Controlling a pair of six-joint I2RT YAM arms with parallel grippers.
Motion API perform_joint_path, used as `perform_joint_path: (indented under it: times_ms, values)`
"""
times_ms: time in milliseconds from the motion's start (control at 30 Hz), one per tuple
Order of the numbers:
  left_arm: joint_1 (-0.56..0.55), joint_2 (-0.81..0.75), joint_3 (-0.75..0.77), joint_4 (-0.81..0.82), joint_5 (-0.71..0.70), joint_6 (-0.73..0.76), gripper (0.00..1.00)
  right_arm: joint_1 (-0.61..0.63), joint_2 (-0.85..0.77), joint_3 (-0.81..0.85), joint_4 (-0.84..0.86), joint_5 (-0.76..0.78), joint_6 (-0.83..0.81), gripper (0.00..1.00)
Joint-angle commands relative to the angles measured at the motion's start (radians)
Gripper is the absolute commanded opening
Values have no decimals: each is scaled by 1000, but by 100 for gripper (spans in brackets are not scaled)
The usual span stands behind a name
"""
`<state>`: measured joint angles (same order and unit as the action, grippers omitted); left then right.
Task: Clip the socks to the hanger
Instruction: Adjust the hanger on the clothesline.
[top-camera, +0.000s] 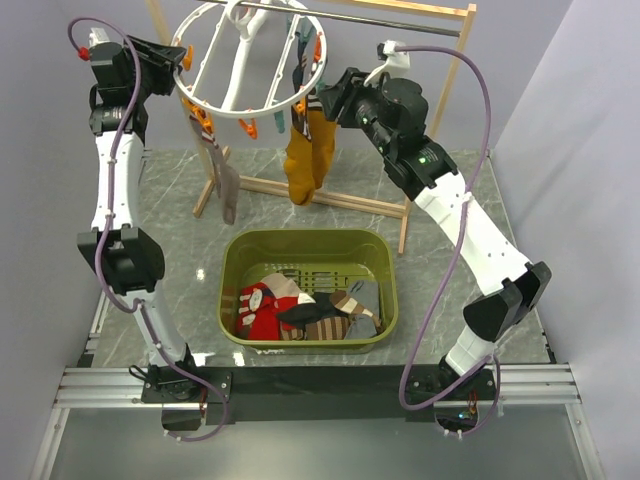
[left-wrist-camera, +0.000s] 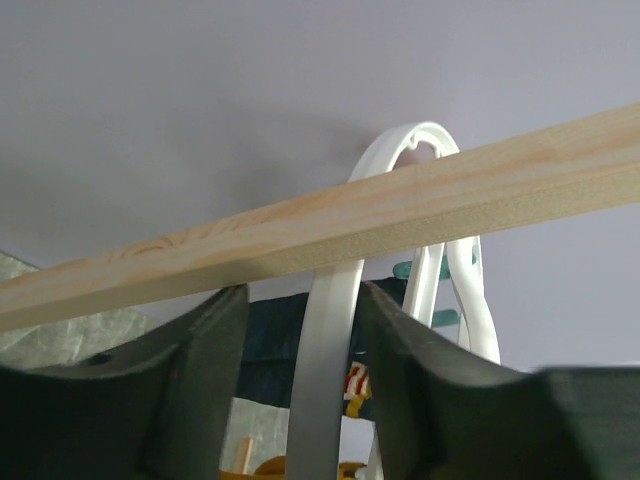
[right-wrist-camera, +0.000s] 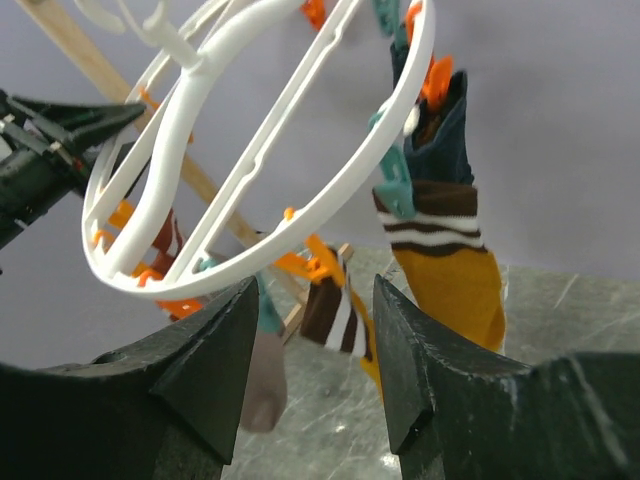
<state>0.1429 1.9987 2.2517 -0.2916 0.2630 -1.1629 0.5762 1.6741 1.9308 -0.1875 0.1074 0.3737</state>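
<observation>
Hanger (top-camera: 246, 113): white ring. Left gripper (top-camera: 178, 58) straddles its left rim, jaws apart; right gripper (top-camera: 318, 100) gapes empty beside its right rim. Steady the ring before you clip.

No legible text, label, brand, number or sign is found in any of the three views. The white marks on the red sock (top-camera: 262, 306) in the basket (top-camera: 310, 238) are too small to be read as lettering.
</observation>
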Motion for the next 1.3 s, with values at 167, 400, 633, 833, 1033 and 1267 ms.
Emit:
perform_joint_path:
  times_ms: [167,400,633,833,1033,1267]
  values:
    - [11,6,48,49,44,71,69,10,-14,2,59,-67,8,58]
    - [37,-167,-94,-20,-11,213,92,14,27,71,42,-38,14,59]
    - [106,-472,-340,-63,-56,307,99,16,30,103,2,-21,-5,61]
    - [104,-722,-584,-47,128,503,99,17,-27,45,19,-71,-88,65]
    - [60,-975,-785,-40,194,657,97,16,-66,14,7,-74,-101,66]
    - [-77,-1135,-1069,124,280,625,92,19,-97,-45,-23,-192,-125,66]
